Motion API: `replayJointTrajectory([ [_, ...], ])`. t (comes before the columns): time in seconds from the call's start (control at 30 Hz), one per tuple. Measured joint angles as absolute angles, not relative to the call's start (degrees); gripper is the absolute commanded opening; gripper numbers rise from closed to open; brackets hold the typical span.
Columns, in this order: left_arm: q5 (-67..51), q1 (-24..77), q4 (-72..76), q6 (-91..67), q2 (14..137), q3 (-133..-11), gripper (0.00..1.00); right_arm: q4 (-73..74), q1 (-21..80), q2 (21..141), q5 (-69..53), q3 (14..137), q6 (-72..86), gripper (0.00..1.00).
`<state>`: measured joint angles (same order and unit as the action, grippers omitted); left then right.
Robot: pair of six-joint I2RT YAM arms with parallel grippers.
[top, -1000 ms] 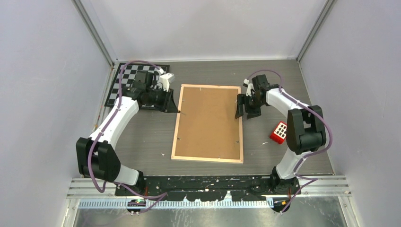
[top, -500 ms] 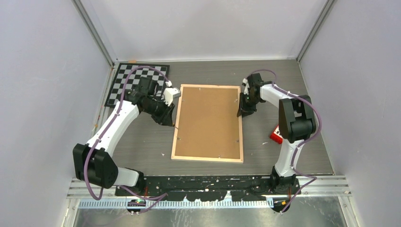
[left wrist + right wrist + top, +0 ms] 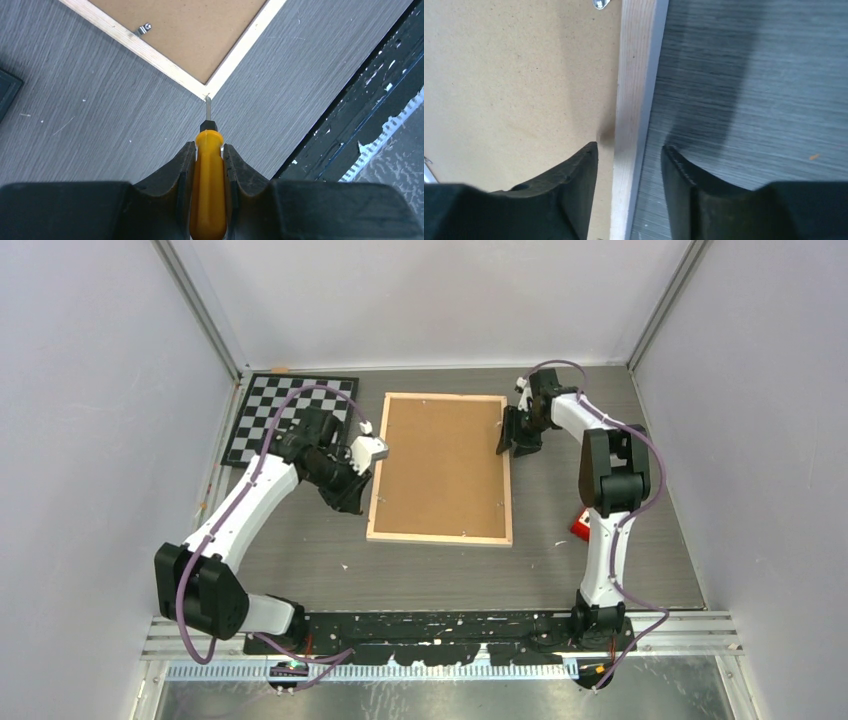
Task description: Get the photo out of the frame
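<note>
The frame [image 3: 440,470] lies face down mid-table, with its brown fibreboard back and pale wood rim up. The photo is hidden under the panel. My left gripper [image 3: 358,502] is shut on an orange-handled screwdriver [image 3: 209,185]. The screwdriver's metal tip [image 3: 207,102] hovers near the frame's near-left corner [image 3: 205,92]. My right gripper [image 3: 510,440] is open, with its jaws straddling the frame's right rim [image 3: 636,75] near the far corner: one finger [image 3: 574,175] over the panel, the other [image 3: 684,175] over the table, a gap on each side.
A black-and-white checkerboard [image 3: 270,410] lies at the far left. A red block with white squares [image 3: 583,528] sits right of the frame, partly behind the right arm. Small metal clips [image 3: 144,28] hold the panel along the rim. Grey walls enclose the table.
The frame has slid away from the arms toward the back wall, with the right gripper at its right rim. The left gripper moved down along the left rim to the near-left corner.
</note>
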<state>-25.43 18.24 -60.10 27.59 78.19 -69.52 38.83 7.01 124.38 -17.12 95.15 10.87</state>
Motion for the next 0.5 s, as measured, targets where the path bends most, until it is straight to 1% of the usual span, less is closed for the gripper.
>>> replayJointTrajectory([
  [0.13,-24.4,20.0,-60.6,28.7,78.2,-69.7,0.00,38.3,6.5,123.1,-19.8,94.2,5.9,0.65],
  [0.2,-24.2,20.4,-60.6,28.9,78.2,-70.0,0.00,38.4,6.4,120.6,-21.3,91.8,3.4,0.66],
  [0.33,-23.5,21.0,-60.0,29.7,78.3,-70.1,0.00,39.8,8.3,111.1,-23.1,85.6,-0.3,0.67],
  [0.5,-22.5,22.9,-58.3,31.0,78.6,-70.1,0.00,38.0,16.1,95.7,-27.0,75.9,-4.1,0.70],
])
